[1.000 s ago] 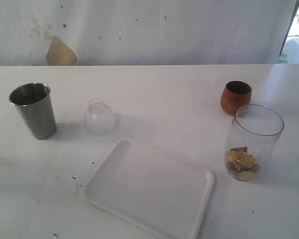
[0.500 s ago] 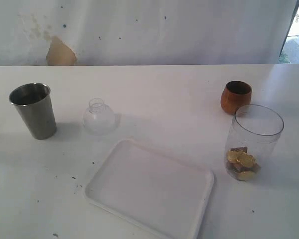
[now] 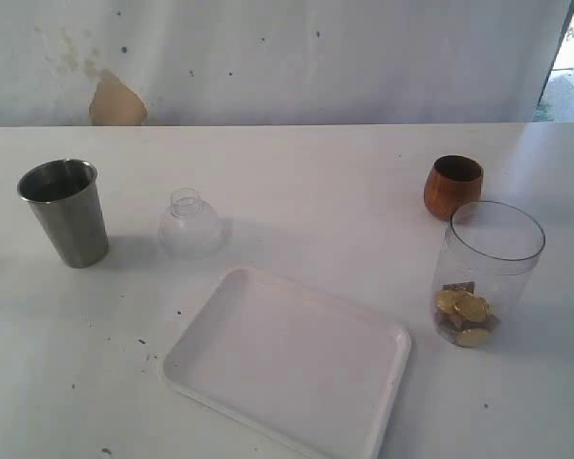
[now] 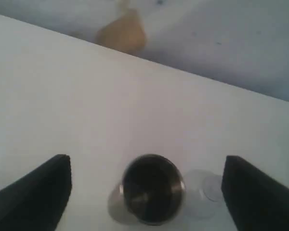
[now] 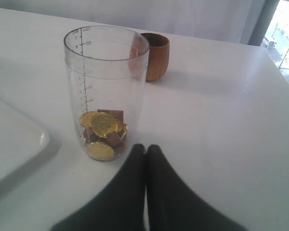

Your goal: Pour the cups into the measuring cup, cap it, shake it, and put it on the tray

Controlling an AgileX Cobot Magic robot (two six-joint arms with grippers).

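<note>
1. Exterior view: you are looking across a white worktop. At the far left a steel tumbler stands upright with its mouth open. A small clear dome lid sits just to the right of it, apart from it.
2. Exterior view: the tray lies flat near the front middle, turned at a slant to the worktop edge.
3. Exterior view: the measuring cup stands upright to the right of the tray, near its corner but not touching. It is uncapped, and gold coins and brown pieces lie at its bottom. The wooden cup stands upright close behind it.
4. Left wrist view: the left end effector has its two dark fingers spread wide. You look down into the steel tumbler, which shows in the gap between them and touches neither. The dome lid is a blurred shape just beside the tumbler.
5. Right wrist view: the right end effector has its fingers pressed together, holding nothing. Its tips hang in the air well away from the measuring cup, whose printed scale faces you. The gold coins lie piled inside, the wooden cup stands just behind, and a corner of the tray lies to one side.
</note>
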